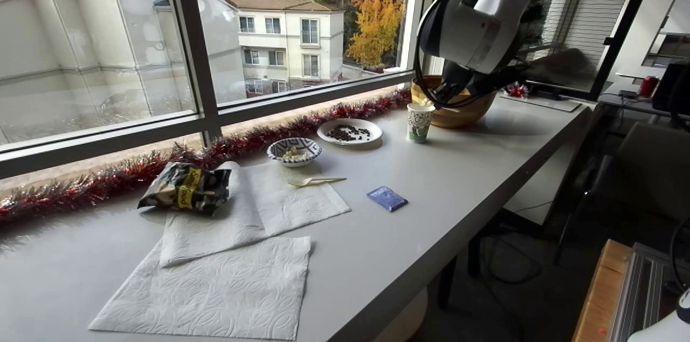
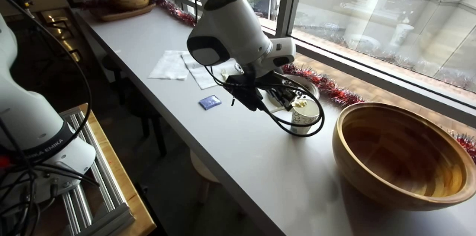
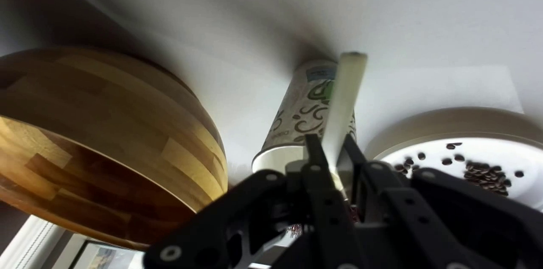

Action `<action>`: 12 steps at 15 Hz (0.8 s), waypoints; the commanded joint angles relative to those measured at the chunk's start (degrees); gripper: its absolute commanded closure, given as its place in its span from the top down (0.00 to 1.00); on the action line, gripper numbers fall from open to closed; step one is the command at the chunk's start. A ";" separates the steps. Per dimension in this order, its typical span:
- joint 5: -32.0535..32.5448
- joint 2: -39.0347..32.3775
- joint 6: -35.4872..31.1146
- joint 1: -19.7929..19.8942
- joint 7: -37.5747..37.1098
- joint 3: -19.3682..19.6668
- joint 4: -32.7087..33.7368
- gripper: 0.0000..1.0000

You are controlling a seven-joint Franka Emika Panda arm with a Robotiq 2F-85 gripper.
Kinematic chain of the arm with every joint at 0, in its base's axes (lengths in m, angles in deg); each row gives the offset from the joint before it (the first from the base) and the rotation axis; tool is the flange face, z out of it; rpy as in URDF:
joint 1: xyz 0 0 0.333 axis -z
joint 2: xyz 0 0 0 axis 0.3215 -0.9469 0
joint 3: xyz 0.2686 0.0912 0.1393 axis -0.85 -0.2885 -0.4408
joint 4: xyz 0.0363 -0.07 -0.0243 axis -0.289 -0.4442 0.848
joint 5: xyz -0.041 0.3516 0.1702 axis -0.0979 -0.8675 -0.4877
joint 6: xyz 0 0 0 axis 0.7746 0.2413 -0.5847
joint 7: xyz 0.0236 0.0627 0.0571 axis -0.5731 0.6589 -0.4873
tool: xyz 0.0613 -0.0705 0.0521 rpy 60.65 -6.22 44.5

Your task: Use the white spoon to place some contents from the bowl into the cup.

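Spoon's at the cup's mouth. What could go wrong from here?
Spill: the pale bits sit at the rim of the cup, so a careless tilt could drop some outside.
Knock: in an exterior view the black cable loops across the cup; I can't tell if it touches, but it might topple it.
Slip: the hand grips the white spoon by its slim handle, which may twist.

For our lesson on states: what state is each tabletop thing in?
Pincer: shut on white spoon
White spoon: gripped, loaded
Cup: upright
Bowl: holding pale bits
Plate: holding dark beans
Wooden bowls: upright
Snack bag: lying, closure unclear
Purple packet: flat
Paper towels: spread
Loose utensil: lying
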 commanded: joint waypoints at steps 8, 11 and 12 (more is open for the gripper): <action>8.02 -6.45 -9.15 -7.91 -5.95 8.76 3.05 0.03; 7.19 -8.63 -10.80 -12.45 -5.46 13.19 3.37 0.03; 7.15 -9.21 -11.55 -13.74 -5.39 14.29 3.33 0.03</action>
